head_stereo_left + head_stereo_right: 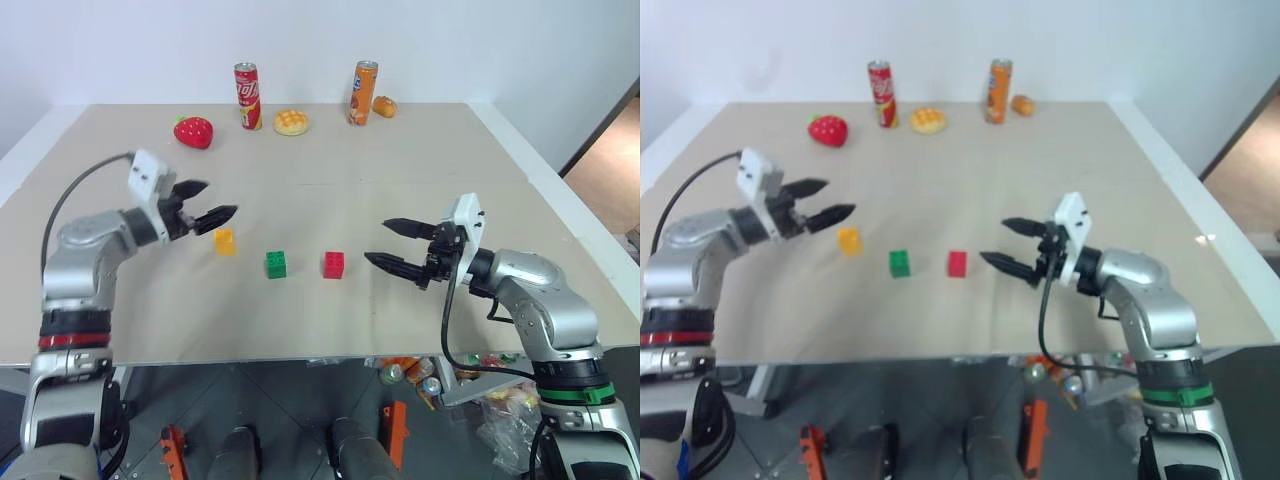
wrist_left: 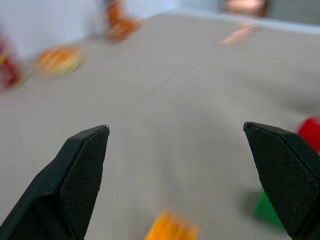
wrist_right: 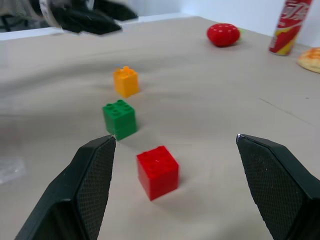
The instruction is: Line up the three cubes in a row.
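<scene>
On the tan table (image 1: 330, 160) lie the three cubes: a yellow-orange cube (image 1: 225, 241), a green cube (image 1: 276, 264) and a red cube (image 1: 334, 264), side by side from left to right. My left gripper (image 1: 212, 202) hovers open just up and left of the yellow-orange cube, holding nothing. My right gripper (image 1: 388, 244) is open to the right of the red cube, a short gap away, and empty. In the right wrist view the red cube (image 3: 158, 171) lies between the fingers, with the green cube (image 3: 120, 118) and yellow-orange cube (image 3: 125, 81) beyond.
At the table's far side stand a red soda can (image 1: 247, 96) and an orange can (image 1: 363, 92), with a toy strawberry (image 1: 194, 131), a round toy bread (image 1: 290, 122) and a small bun (image 1: 385, 106). Table edges run near both arms.
</scene>
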You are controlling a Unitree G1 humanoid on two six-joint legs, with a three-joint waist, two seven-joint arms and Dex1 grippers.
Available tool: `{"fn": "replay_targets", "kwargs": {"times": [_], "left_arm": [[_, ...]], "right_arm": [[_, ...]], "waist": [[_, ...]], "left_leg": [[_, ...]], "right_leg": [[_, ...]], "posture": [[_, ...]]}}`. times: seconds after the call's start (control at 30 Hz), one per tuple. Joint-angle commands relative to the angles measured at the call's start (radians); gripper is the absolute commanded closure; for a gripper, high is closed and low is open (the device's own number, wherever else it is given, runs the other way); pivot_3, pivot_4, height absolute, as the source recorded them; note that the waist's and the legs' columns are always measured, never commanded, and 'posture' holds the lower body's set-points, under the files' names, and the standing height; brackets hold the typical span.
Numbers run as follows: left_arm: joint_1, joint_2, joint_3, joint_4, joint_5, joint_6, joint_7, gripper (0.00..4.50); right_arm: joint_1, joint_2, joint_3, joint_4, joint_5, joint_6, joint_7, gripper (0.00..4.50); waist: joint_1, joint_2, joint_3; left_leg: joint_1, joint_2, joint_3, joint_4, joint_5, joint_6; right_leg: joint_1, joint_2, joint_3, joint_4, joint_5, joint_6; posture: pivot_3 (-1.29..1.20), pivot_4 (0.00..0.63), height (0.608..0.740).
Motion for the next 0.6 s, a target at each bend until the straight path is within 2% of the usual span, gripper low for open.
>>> {"fn": "replay_targets", "kwargs": {"times": [0.03,0.3,0.6], "left_arm": [[0.048,0.026,0.029,-0.097,-0.004,0.028,0.073,0.04],[0.141,-0.009,-0.023,-0.195,-0.019,0.099,0.152,0.04],[0.189,-0.093,-0.092,-0.381,-0.016,0.3,0.331,0.04]], "right_arm": [[-0.033,0.009,0.003,-0.01,0.003,-0.022,0.008,0.5],[-0.064,0.016,0.028,-0.021,-0.014,-0.045,0.011,0.5],[-0.083,0.012,0.036,-0.037,-0.021,-0.046,0.025,0.5]], "waist": [[0.005,0.0,0.0],[0.013,0.0,0.0],[0.012,0.0,0.0]], "left_leg": [[0.0,0.0,0.0,0.001,0.0,0.0],[0.0,-0.001,0.001,0.001,0.0,0.0],[0.0,0.0,0.001,0.001,0.0,-0.001]], "right_leg": [[0.0,0.0,0.0,0.0,0.0,0.0],[0.001,-0.001,0.0,-0.001,-0.001,-0.003],[0.001,-0.001,0.0,-0.001,0.001,0.0]], "posture": [[0.0,0.15,0.74],[0.0,0.15,0.74],[0.0,0.15,0.74]]}}
